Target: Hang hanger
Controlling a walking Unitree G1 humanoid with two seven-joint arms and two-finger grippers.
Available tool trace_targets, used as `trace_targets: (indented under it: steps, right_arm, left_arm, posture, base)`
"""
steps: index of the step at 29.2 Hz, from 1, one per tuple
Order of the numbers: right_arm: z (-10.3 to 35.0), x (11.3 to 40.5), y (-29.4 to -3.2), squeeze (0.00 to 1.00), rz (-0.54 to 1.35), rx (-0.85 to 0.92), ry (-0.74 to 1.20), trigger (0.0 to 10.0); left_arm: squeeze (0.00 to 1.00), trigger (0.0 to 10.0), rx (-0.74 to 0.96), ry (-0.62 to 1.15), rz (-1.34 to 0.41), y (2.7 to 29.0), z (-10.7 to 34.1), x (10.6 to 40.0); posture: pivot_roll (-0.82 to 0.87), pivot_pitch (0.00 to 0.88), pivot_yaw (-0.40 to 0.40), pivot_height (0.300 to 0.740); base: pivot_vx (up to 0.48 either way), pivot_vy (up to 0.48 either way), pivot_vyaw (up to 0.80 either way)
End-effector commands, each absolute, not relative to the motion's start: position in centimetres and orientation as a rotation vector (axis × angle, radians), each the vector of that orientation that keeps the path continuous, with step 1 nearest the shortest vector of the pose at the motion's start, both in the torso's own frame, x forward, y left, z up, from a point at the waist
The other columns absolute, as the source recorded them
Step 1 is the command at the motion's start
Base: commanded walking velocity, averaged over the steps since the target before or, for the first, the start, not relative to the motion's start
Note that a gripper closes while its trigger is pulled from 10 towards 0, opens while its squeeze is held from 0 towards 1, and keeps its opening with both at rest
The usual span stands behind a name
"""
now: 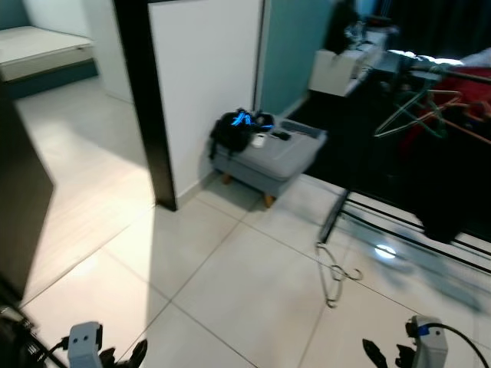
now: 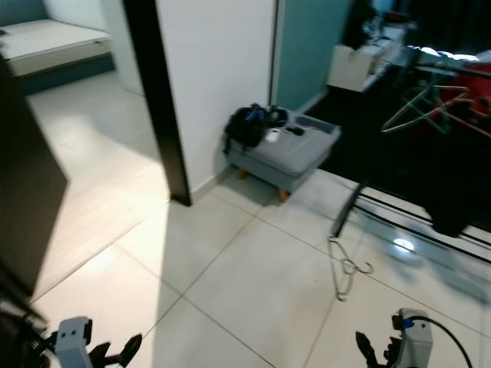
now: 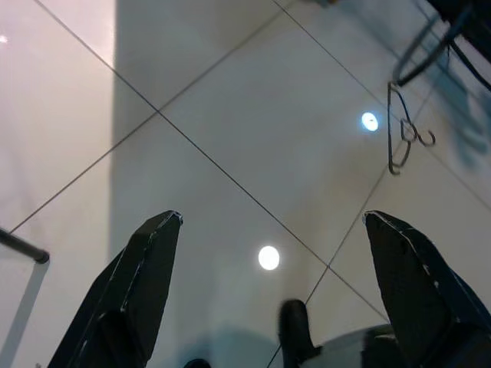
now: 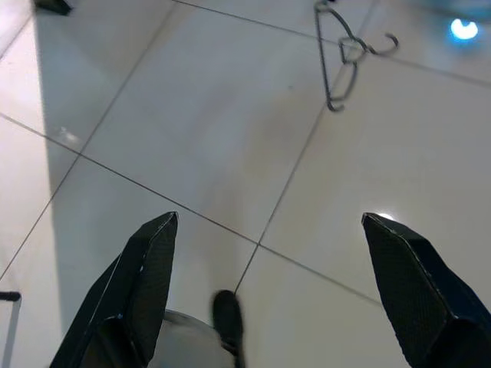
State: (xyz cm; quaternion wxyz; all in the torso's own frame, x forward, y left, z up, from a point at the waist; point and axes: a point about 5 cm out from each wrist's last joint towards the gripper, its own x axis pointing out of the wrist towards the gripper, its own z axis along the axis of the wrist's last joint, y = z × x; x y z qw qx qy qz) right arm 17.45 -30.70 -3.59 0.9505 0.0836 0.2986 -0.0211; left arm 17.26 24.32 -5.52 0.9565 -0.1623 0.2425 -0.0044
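Your hanger (image 1: 331, 273) lies flat on the floor tiles (image 1: 230, 291) ahead, long axis running away from you, near the clothes rack (image 1: 430, 100). Your right gripper (image 4: 268, 284) is nearer; both it and the left gripper (image 3: 268, 284) hang spread apart, empty.

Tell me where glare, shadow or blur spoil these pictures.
Left eye view: the clothes rack at right is smeared, a lamp's glare lies on the floor beside the hanger, and a dark shadow band crosses the tiles. Left wrist view: two bright spots on the tiles. Right wrist view: sharp, open right hand.
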Motion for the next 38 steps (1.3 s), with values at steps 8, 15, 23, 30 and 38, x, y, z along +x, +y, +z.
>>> trace_targets:
  steps: [8, 15, 23, 30, 38]
  right_arm:
    - [-3.5, 17.8, -30.6, 0.00, -0.054, 0.178, 0.601, 10.0]
    - [-3.5, 17.8, -30.6, 0.00, -0.056, 0.179, 0.600, 10.0]
    - [-3.4, 17.8, -30.8, 0.00, -0.058, 0.177, 0.602, 10.0]
    - [-3.4, 17.8, -30.9, 0.00, -0.061, 0.176, 0.600, 10.0]
    - [-3.3, 17.9, -30.9, 0.00, -0.065, 0.174, 0.586, 10.0]
  left_arm:
    - [0.00, 10.0, -0.329, 0.503, -0.001, 25.0, -5.5, 17.1]
    - [0.00, 10.0, -0.328, 0.494, -0.001, 25.2, -5.4, 17.0]
    - [0.00, 10.0, -0.328, 0.493, -0.003, 24.9, -5.4, 17.1]
    - [0.00, 10.0, -0.321, 0.476, -0.018, 24.5, -5.3, 17.5]
    - [0.00, 10.0, -0.308, 0.431, -0.046, 23.7, -4.7, 18.4]
  posture:
    - [0.03, 0.064, 0.026, 0.740]
    - [0.02, 0.067, 0.029, 0.740]
    - [-0.01, 0.067, 0.014, 0.740]
    - [-0.01, 0.074, 0.014, 0.740]
    - [-0.01, 0.075, 0.014, 0.740]
  base:
    - [0.000, 0.000, -0.80]
    - [0.000, 0.000, -0.80]
    - [0.000, 0.000, -0.80]
    - [0.000, 0.000, -0.80]
    - [0.135, 0.000, -0.77]
